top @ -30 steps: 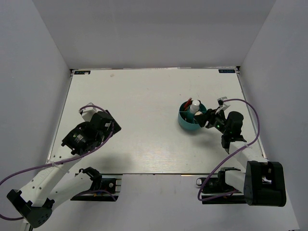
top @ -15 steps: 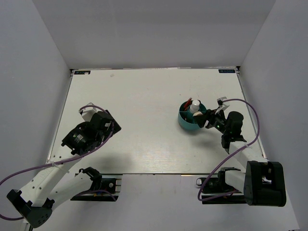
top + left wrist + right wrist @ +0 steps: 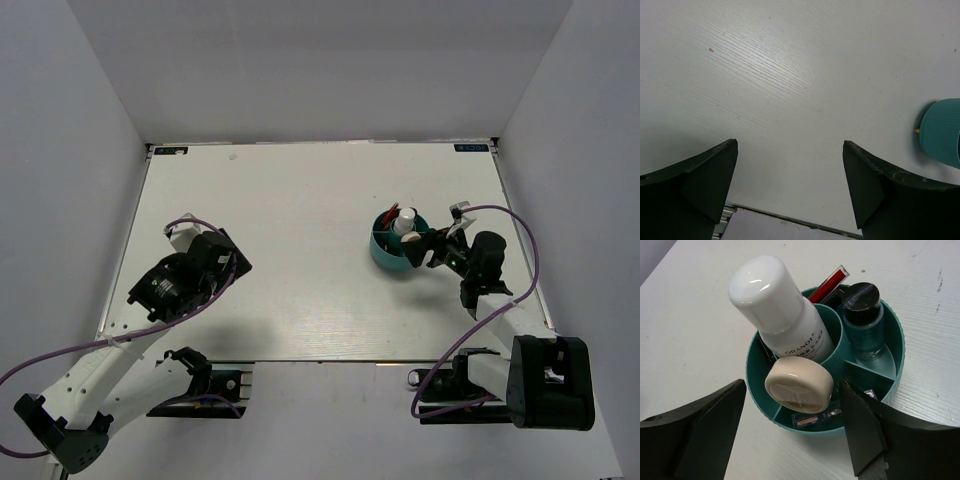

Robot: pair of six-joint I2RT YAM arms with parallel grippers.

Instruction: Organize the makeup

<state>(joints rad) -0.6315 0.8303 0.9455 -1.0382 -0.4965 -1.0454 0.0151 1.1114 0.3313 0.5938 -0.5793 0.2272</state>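
Note:
The teal round divided container (image 3: 892, 375) holds the makeup: a white bottle (image 3: 777, 307) upright in its middle cup, a red tube (image 3: 829, 282) behind it, a dark-capped teal bottle (image 3: 864, 320), a round cream compact (image 3: 799, 382) leaning in a front compartment, and a small palette (image 3: 812, 419) under it. In the top view the container (image 3: 385, 252) sits right of centre. My right gripper (image 3: 792, 432) is open and empty, at the right edge of the container; it also shows in the top view (image 3: 432, 248). My left gripper (image 3: 789, 187) is open and empty over bare table, far to the left (image 3: 215, 262).
The white table (image 3: 300, 220) has walls on three sides. The container's edge shows at the right of the left wrist view (image 3: 940, 132). The table's near edge and a metal rail (image 3: 780, 216) lie just under the left gripper.

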